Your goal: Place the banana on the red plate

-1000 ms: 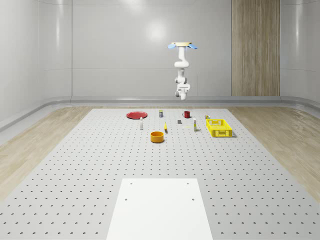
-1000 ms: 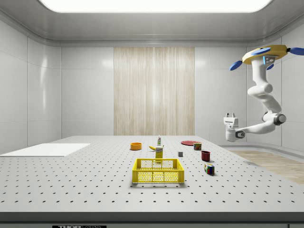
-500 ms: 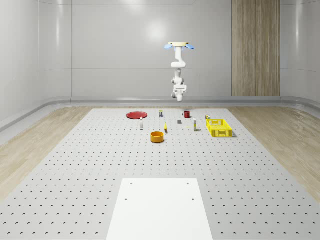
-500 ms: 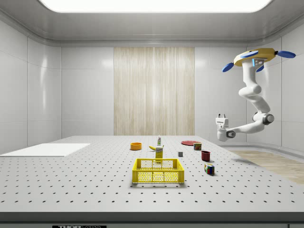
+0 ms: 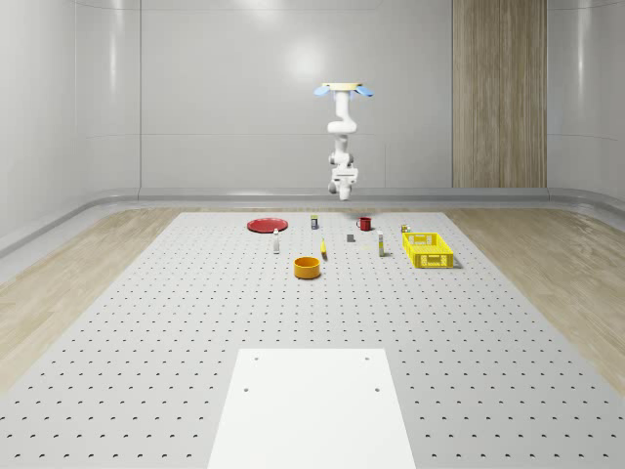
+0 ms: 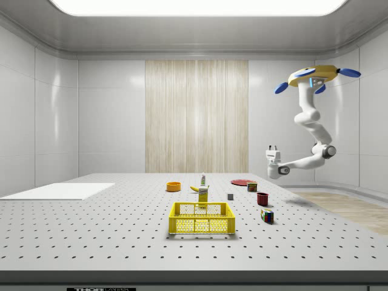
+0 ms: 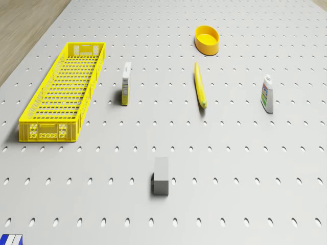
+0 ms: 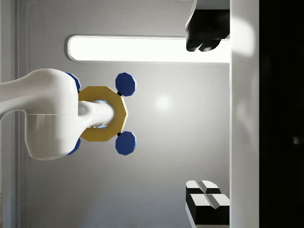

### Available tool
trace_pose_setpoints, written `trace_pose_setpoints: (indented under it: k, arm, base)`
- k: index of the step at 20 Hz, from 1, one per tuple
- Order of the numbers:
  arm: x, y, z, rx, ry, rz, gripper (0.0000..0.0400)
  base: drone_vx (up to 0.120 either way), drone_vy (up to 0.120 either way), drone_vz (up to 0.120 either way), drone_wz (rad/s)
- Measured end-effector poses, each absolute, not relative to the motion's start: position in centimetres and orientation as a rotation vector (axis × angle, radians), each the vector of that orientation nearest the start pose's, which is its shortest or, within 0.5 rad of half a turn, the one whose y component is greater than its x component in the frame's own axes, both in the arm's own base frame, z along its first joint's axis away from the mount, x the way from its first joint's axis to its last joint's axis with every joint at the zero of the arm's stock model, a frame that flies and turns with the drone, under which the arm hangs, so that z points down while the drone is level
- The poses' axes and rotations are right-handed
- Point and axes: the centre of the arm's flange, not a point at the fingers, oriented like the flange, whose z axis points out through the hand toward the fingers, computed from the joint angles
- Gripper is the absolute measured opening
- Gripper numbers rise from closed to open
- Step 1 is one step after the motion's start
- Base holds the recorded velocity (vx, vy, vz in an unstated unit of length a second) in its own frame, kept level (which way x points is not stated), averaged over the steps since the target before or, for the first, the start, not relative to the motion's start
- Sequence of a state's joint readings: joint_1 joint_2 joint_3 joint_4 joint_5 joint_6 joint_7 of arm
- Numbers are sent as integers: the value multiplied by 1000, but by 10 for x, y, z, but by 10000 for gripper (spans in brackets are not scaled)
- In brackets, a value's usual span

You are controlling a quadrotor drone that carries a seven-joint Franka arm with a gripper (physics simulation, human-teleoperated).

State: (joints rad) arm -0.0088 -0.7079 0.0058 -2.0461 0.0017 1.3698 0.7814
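Note:
The yellow banana (image 5: 323, 250) (image 6: 194, 188) (image 7: 200, 86) lies flat on the perforated table, between the orange bowl (image 7: 207, 40) and a white bottle (image 7: 267, 94). The red plate (image 5: 266, 225) (image 6: 240, 181) sits at the table's far end, towards the whole-scene view's left. The drone (image 5: 342, 89) (image 6: 312, 76) hovers high above the far end of the table. Its arm hangs down and bends, so the gripper (image 6: 273, 148) (image 5: 342, 174) (image 8: 203, 115) points up, well above the objects. The fingers (image 8: 205, 202) stand apart, open and holding nothing.
A long yellow crate (image 5: 428, 249) (image 7: 64, 92) stands on the whole-scene view's right. Near the banana are a small box (image 7: 125, 84) and a grey block (image 7: 161, 176). A red mug (image 5: 364, 224) and a colourful cube (image 6: 267, 215) sit farther back. A white sheet (image 5: 312, 405) covers the near end.
The drone, arm and gripper have shifted towards the whole-scene view's left and the side view's left. The gripper sits at about the same height. The objects on the table have not moved.

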Motion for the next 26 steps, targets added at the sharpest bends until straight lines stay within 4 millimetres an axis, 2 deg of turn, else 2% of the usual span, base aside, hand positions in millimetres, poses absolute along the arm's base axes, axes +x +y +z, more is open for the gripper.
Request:
trace_pose_setpoints:
  k: [17,26]
  arm:
    - [302,4,691,-2919,1210,-89,400]
    - [301,18,690,-3034,1259,-193,400]
  base:
    - [120,-120,0,0]
    - [120,-120,0,0]
